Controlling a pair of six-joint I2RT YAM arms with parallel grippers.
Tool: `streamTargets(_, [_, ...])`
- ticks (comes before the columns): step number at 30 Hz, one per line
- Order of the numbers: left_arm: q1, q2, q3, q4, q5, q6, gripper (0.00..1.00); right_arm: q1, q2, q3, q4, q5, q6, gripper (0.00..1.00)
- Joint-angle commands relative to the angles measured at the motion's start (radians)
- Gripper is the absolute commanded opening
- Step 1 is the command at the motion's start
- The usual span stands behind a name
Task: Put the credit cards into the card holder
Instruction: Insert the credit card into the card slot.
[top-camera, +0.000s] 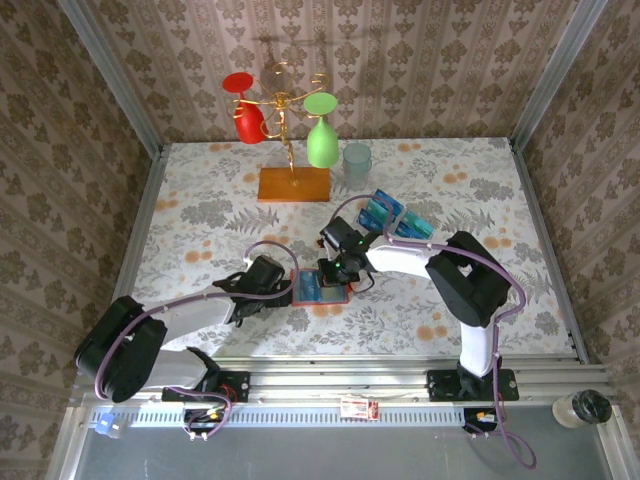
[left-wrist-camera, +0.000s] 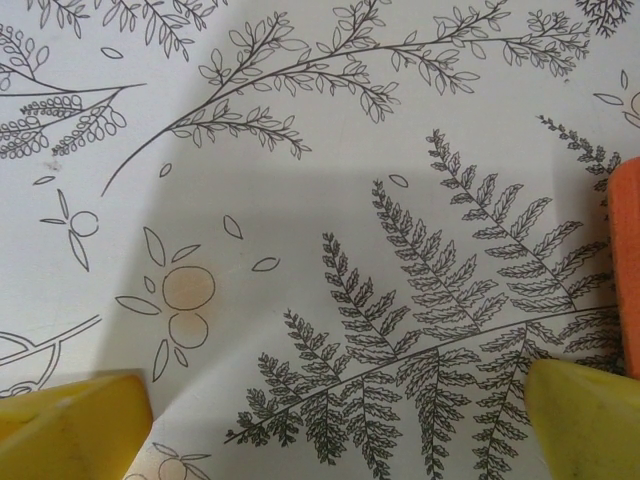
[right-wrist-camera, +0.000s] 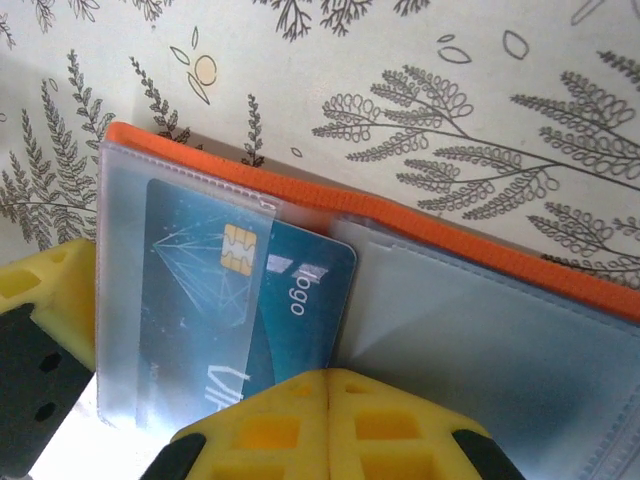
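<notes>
Clearly, the small flat orange-red folding card holder (top-camera: 321, 289) lies open on the floral bench (top-camera: 200, 200), toward 6 o'clock from its middle. A teal plastic credit card (right-wrist-camera: 290, 290) sits only partly in its clear left pocket. The right gripper (right-wrist-camera: 195, 340) has its jaws shut at the card's outer end; whether they clamp it, I cannot tell. The left gripper (left-wrist-camera: 340, 420), jaws wide apart and empty, hangs at the holder's 9 o'clock edge. A push may slide the unpinned holder, or the card corner may catch the pocket lip. The spare teal cards (top-camera: 397, 215) wait at 2 o'clock.
</notes>
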Motion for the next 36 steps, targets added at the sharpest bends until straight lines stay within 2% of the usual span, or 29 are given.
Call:
streamTargets(1, [0.011,0.064,-0.029,0.054,0.077,0.007,1.00,0.016,0.034,0.032,-0.008,-0.030,0.006,0.06])
streamTargets(20, [0.011,0.063,-0.027,0.056,0.083,0.008,1.00,0.035,0.051,0.044,0.066,-0.111,0.059,0.06])
streamTargets(26, [0.011,0.032,-0.029,0.035,0.075,0.010,1.00,-0.002,-0.005,-0.007,0.054,-0.051,0.047,0.06])
streamTargets(36, [0.023,-0.006,-0.022,0.006,0.070,0.022,1.00,-0.042,-0.072,-0.120,0.038,-0.018,0.031,0.06])
